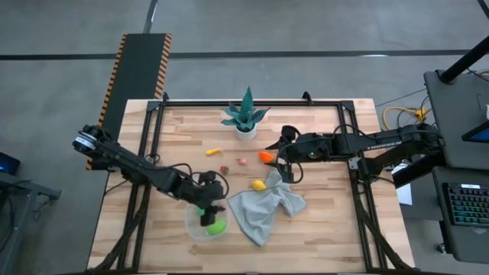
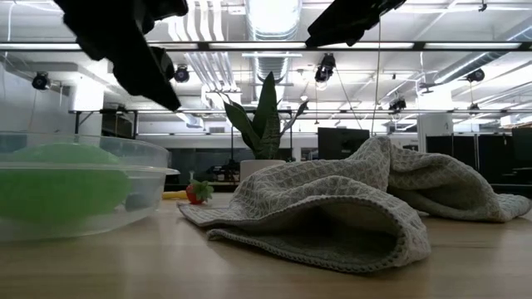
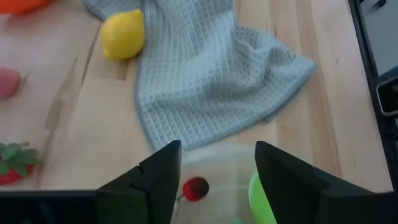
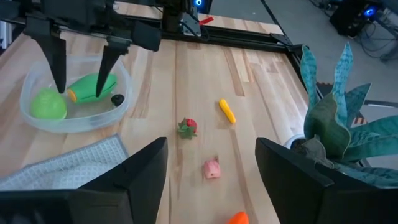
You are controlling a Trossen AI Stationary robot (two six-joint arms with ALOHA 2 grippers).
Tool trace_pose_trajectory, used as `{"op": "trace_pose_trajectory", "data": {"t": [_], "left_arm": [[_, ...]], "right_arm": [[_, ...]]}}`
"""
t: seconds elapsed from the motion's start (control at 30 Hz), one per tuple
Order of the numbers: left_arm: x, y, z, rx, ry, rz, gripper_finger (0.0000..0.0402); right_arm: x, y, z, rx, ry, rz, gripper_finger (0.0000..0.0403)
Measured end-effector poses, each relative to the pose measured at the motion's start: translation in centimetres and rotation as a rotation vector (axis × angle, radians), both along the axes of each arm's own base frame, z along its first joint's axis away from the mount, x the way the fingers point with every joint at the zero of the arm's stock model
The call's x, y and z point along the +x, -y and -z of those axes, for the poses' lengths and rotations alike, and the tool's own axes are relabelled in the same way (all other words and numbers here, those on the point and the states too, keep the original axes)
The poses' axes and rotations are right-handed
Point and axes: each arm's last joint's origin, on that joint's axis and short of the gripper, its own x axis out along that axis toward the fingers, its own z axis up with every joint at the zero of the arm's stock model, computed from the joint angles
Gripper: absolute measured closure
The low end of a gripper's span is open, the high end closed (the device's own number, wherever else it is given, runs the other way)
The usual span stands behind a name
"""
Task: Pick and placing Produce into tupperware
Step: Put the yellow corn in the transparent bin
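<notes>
Jaws parted, the left gripper (image 1: 206, 208) hangs directly over the tupperware (image 4: 28, 117), where green produce (image 4: 48, 103) already lies, while the right gripper (image 1: 276, 156), fingers spread and empty, hovers by the orange piece (image 1: 265, 156), apparently the next pick.

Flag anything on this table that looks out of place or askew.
The grey cloth lies crumpled beside the tub, one edge touching the lemon. Other produce is scattered loose over the boards, as the task expects. Nothing looks spilled or damaged.
</notes>
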Motion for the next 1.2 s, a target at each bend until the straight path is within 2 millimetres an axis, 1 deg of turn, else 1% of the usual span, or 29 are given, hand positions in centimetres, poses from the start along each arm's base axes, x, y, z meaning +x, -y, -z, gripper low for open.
{"op": "trace_pose_trajectory", "data": {"t": [0.23,0.4,0.63,0.73,0.97,1.1,1.2], "left_arm": [[0.7,-0.4,-1.2,-0.006,0.034,-0.013,0.0208],[1.2,-0.7,-2.9,0.036,0.103,0.011,0.0208],[1.5,-1.0,-5.2,0.24,0.203,0.027,0.0207],[1.3,-1.2,-5.9,0.338,0.226,0.036,0.0207],[0.8,-2.1,-6.9,0.533,0.252,-0.015,0.0207],[0.6,-2.6,-7.4,0.604,0.256,-0.072,0.0207],[0.5,-3.0,-8.0,0.607,0.275,-0.099,0.0207]], "right_arm": [[0.0,0.0,0.0,0.0,0.0,0.0,0.0161],[0.0,0.0,0.0,-0.001,0.0,0.0,0.0164],[0.0,0.0,0.0,-0.001,-0.002,0.0,0.0161],[0.0,0.0,0.0,-0.008,-0.003,-0.004,0.0159],[0.0,0.1,0.0,-0.114,-0.018,-0.061,0.0165],[0.0,0.1,0.0,-0.115,-0.018,-0.061,0.0164],[0.0,0.1,0.0,-0.114,-0.018,-0.061,0.016]]}}
